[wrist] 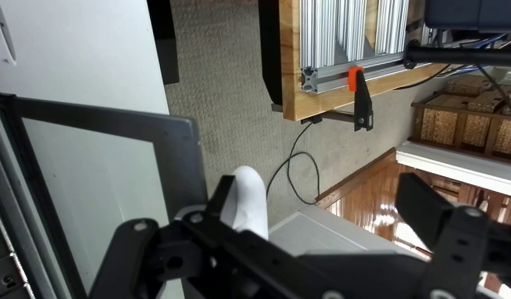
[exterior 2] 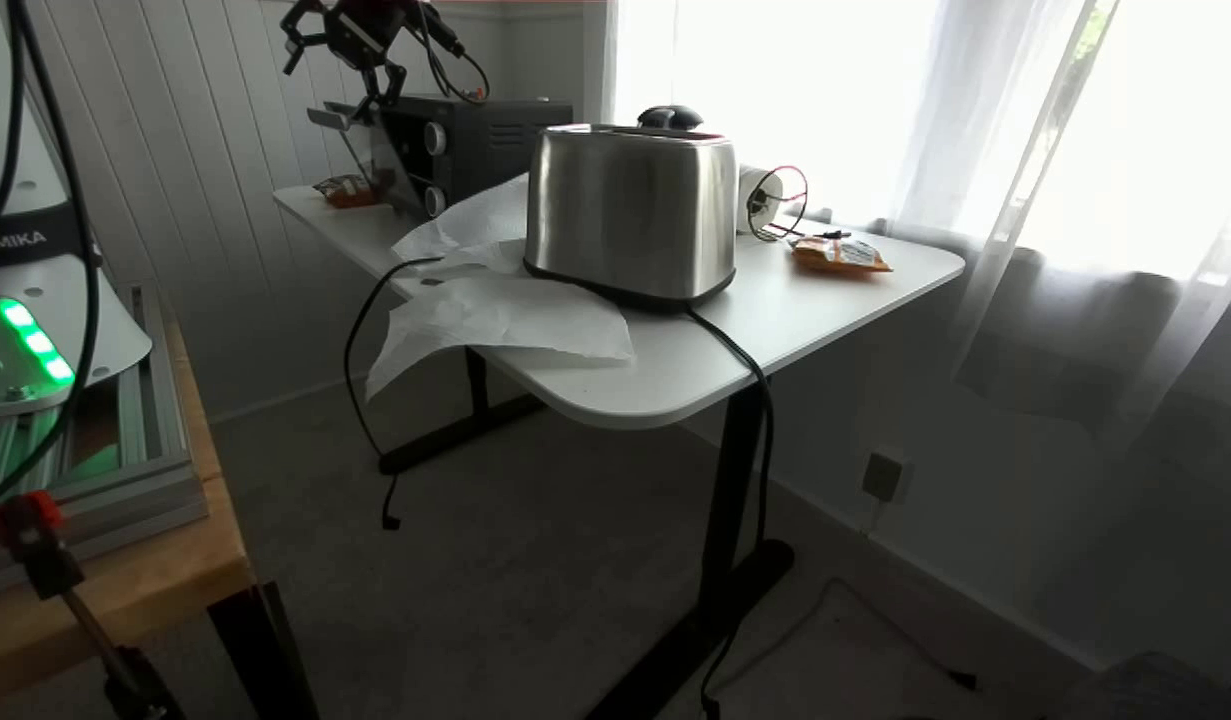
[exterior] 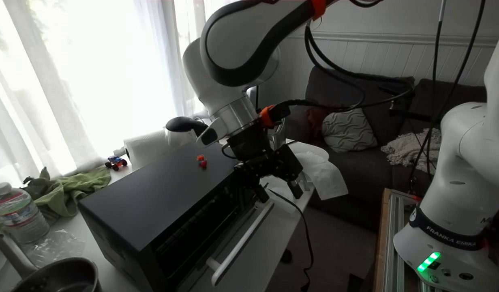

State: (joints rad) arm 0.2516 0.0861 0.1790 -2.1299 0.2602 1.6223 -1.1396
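Left of centre in an exterior view, the toaster oven (exterior: 152, 186) stands on the white surface (exterior: 269, 247). Right of it come its glass door (wrist: 114, 182), ajar at a slant, and the pale bar handle (exterior: 243, 242), then the fingers (exterior: 296, 189), spread wide near the handle's far end and gripping nothing. Working it likely calls for centring the bar between them, then following the door's swing slowly. Whether the nearer finger touches the bar is unclear, in the wrist view that finger hides part of it, and the arm (exterior: 249, 36) is cut off above
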